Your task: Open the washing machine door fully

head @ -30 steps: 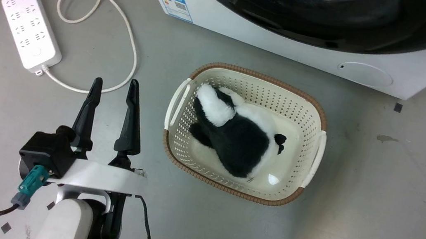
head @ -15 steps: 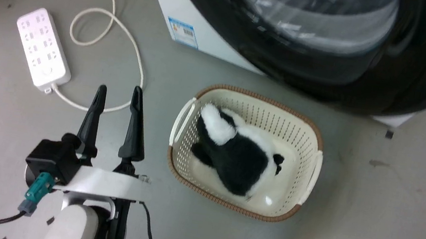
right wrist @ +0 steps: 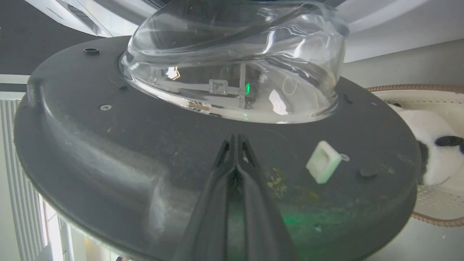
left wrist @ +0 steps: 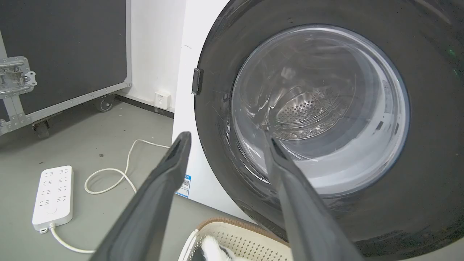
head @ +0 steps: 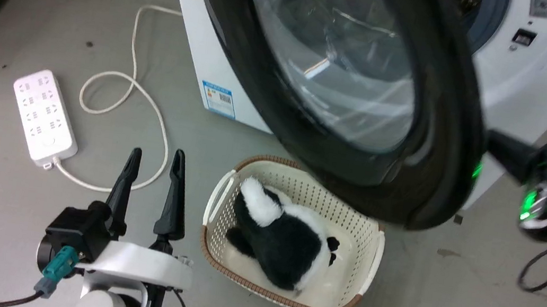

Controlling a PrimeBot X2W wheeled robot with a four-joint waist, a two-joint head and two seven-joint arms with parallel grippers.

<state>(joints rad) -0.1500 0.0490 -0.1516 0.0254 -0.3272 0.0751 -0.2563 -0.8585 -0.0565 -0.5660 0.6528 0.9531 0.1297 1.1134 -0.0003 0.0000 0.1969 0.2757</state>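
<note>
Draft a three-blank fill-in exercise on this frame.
1. The washing machine door hangs ____, not latched.
2. The plush toy lies in the ____.
3. On the left gripper the fingers are spread apart; on the right gripper they are ____.
Answers: open; basket; shut.

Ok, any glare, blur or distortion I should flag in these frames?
Head view: door rim looks smeared, reflections streak its glass. Left wrist view: evenly lit, the left gripper soft up close. Right wrist view: bright glare on the glass, green glow on the door by the shut right gripper.
</note>
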